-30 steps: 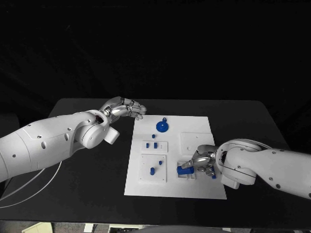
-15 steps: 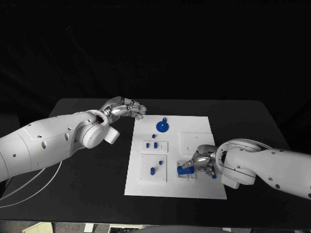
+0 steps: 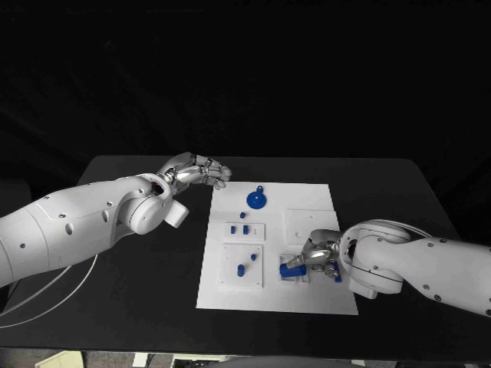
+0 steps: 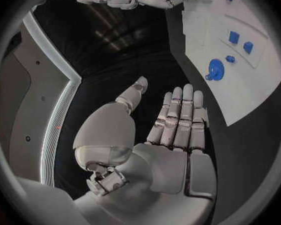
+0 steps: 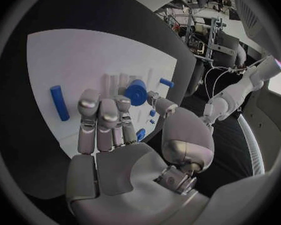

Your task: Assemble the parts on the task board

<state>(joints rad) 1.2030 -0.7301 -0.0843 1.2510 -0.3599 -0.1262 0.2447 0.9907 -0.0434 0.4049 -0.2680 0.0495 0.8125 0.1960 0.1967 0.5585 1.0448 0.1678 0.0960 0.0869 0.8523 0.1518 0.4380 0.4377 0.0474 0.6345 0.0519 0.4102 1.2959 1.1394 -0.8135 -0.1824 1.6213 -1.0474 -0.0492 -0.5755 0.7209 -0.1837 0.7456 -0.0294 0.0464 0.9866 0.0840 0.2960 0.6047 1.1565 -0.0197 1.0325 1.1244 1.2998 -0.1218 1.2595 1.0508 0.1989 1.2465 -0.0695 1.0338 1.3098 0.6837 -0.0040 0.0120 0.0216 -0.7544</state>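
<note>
Board: white task board [image 3: 312, 299] lies mid-table, long edges running away from the robot; bare black table [image 3: 124, 291] on both sides and beyond.
Left hand: left hand [image 3: 197, 170] sits off the board's far left corner, above the table; fingers straight and together, thumb apart, holding nothing.
Right hand: right hand [image 3: 315, 259] over the board's near right part, fingers curled over blue parts; grip cannot be told.
Parts: blue block [image 3: 293, 269] under the right hand; round blue disc [image 3: 257, 201] at the far end; small pegs [image 3: 239, 228] and a blue rod [image 3: 241, 269] in raised panels.
Change: nothing differs from a second ago; both hands hold position.
</note>
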